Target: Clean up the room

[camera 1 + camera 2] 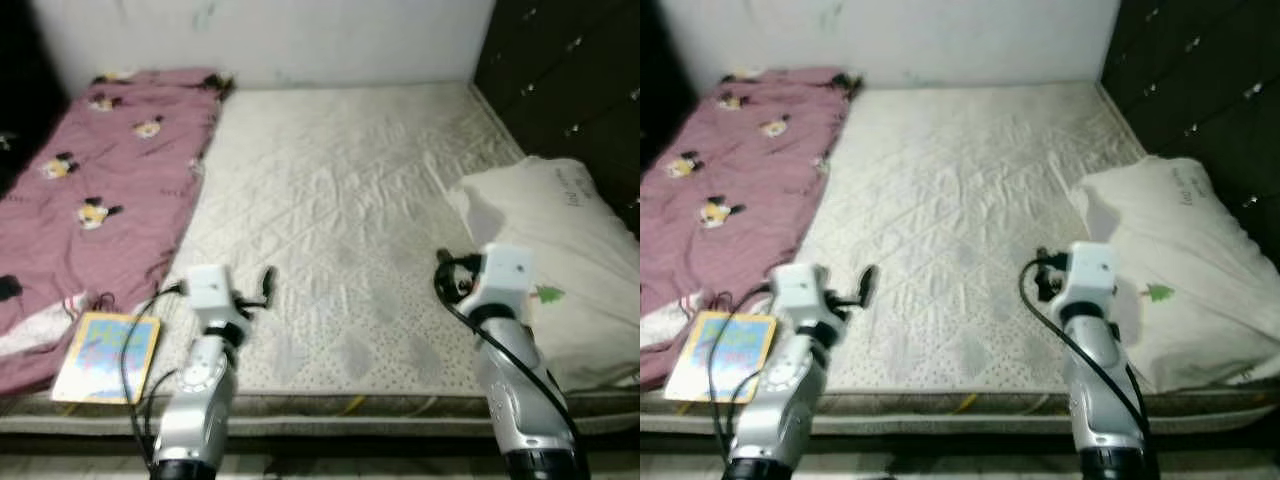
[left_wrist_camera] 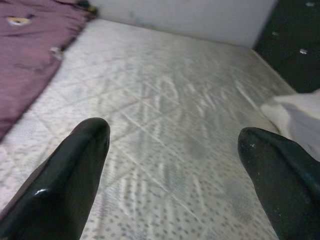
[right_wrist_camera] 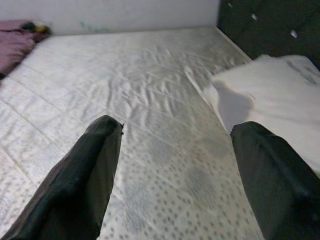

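- Head views: book [image 1: 107, 356] at the mattress's [image 1: 340, 230] near left corner, beside the pink blanket [image 1: 95, 190], long axis running away from the robot.
- Pillow [image 1: 560, 260] lies right.
- Wrist views: left gripper [image 2: 175, 150] and right gripper [image 3: 175, 145] spread, empty, over the mattress.

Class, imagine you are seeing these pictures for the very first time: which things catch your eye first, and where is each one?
The pink cartoon-print blanket stands out first, spread along the robot's left side of the bare quilted mattress. A colourful book lies at the mattress's near left corner, against the blanket's edge, and a white pillow sits on the right side. The left gripper and right gripper hover open above the mattress's near edge.
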Motion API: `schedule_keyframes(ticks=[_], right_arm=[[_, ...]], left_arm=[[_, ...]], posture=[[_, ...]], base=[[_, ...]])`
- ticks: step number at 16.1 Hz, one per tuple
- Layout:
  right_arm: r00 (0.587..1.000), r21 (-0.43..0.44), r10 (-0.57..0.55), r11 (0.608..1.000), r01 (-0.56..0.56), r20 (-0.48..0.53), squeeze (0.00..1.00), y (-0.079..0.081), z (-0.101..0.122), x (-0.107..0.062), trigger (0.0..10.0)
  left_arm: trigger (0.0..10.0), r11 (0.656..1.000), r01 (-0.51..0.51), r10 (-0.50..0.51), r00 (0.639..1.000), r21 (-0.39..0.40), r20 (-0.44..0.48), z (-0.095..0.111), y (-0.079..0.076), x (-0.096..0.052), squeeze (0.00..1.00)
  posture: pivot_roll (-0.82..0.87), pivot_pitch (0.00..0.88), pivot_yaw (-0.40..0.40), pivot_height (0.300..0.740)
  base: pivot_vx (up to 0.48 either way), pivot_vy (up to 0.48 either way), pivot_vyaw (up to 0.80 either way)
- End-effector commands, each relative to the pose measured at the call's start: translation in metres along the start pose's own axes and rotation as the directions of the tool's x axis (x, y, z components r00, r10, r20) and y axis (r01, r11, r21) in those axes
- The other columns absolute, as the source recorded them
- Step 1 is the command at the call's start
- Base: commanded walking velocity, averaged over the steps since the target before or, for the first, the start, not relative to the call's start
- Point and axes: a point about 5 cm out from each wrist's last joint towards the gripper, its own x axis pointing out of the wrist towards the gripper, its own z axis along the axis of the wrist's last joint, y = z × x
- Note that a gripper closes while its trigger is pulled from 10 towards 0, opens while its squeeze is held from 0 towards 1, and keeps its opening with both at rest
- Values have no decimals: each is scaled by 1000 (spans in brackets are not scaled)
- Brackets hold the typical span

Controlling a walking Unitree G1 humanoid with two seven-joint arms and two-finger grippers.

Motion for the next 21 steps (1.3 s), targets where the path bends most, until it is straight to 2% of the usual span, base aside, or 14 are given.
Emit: schedule_keyframes(ticks=[1, 9, 12, 14, 21], right_arm=[[1000, 6, 9, 1000, -10, 11, 0, 3, 2, 0, 10000], [1000, 7, 12, 1000, -12, 5, 0, 2, 1, 2, 10000], [1000, 38, 8, 999, -7, -14, 0, 3, -2, 2, 10000], [1000, 31, 3, 1000, -3, -13, 0, 1, -2, 2, 10000], [1000, 22, 4, 1000, -4, -12, 0, 1, -3, 1, 10000]], left_arm=[[10000, 1000, -17, 17, 1000, 23, 3, 3, 6, 1, 0], [10000, 1000, -16, 16, 1000, 23, 5, 2, 6, 1, 0], [10000, 1000, -20, 20, 1000, 23, 7, 3, 7, 1, 0], [10000, 1000, -23, 22, 1000, 22, 6, 3, 7, 1, 0], [10000, 1000, -22, 22, 1000, 21, 5, 2, 7, 1, 0]], posture=[[-47, 52, 22, 740], [-44, 42, 17, 740], [-44, 42, 17, 740], [-45, 47, 17, 740], [-47, 49, 19, 740]], base=[[0, 281, 0], [0, 292, 0], [0, 331, 0], [0, 334, -691], [0, 347, 0]])
